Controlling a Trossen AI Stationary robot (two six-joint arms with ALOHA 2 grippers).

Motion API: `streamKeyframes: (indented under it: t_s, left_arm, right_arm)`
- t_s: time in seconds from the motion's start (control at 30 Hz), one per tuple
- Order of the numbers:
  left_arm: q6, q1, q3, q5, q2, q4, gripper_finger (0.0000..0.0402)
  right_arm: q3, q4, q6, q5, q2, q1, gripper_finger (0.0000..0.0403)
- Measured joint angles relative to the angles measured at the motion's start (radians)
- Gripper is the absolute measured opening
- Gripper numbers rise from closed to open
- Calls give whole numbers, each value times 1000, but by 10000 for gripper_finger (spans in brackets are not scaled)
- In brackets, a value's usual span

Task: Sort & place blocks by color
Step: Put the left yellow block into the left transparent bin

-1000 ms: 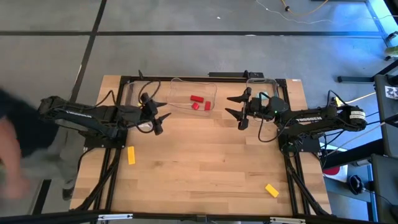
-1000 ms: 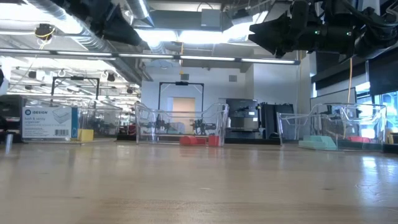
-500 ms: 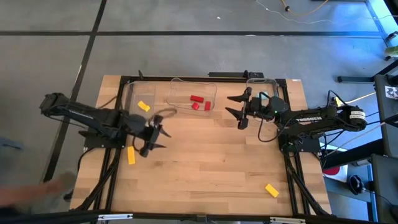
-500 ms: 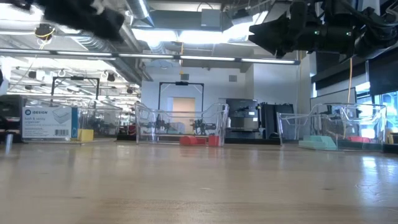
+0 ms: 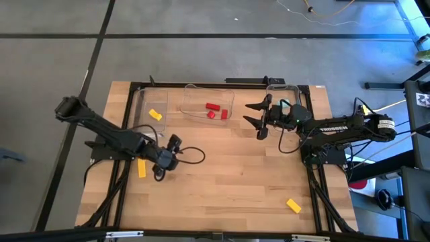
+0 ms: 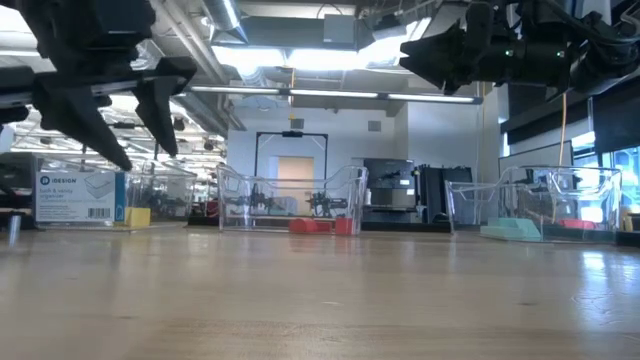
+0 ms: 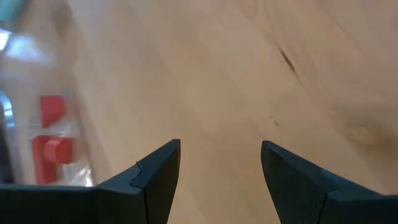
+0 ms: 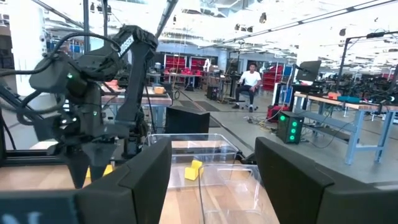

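My left gripper (image 5: 161, 168) (image 6: 125, 140) hangs open and empty above the table, fingers slanting down, just right of a yellow block (image 5: 142, 168) lying flat on the wood. Another yellow block (image 5: 155, 115) lies in the left clear bin (image 5: 138, 101). Red blocks (image 5: 213, 111) (image 7: 50, 130) lie in the middle bin (image 5: 191, 91), and teal blocks (image 6: 510, 230) in the right bin (image 5: 289, 89). A third yellow block (image 5: 293, 205) lies near the table's front right. My right gripper (image 5: 255, 115) (image 8: 214, 155) waits open and empty, high beside the right bin.
The three clear bins stand in a row along the table's far edge. A cable loop (image 5: 191, 158) trails beside my left gripper. The wood between the bins and the near edge is bare apart from the two loose yellow blocks. A person (image 8: 250, 81) sits far off in the room.
My left gripper has gone from over the left bin toward the table's near edge and down, rolling its wrist on the way, and has stayed open. The yellow block in the left bin, hidden under the gripper before, now shows.
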Motion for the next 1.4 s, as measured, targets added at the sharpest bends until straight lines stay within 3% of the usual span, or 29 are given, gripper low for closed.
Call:
streamKeyframes:
  t_s: [0.27,0.37,0.53,0.7,0.97,1.1,1.4]
  left_arm:
    - [142,55,75,111,138,-32,215]
    - [87,40,137,173,185,-184,215]
    - [-147,-72,246,181,238,-495,215]
    - [-359,-255,245,182,241,-562,215]
    - [-454,-552,157,185,240,-624,215]
    - [-468,-608,100,200,242,-621,215]
    - [-439,-615,104,190,247,-598,215]
  right_arm:
    - [0,-1,0,1,0,0,235]
    - [0,-1,1,1,0,0,235]
    - [0,-4,-21,1,0,0,235]
    - [0,-3,-24,0,0,0,235]
    - [0,-3,-21,0,0,0,235]
    - [0,-3,-20,0,0,0,235]
    - [0,-4,-18,0,0,0,235]
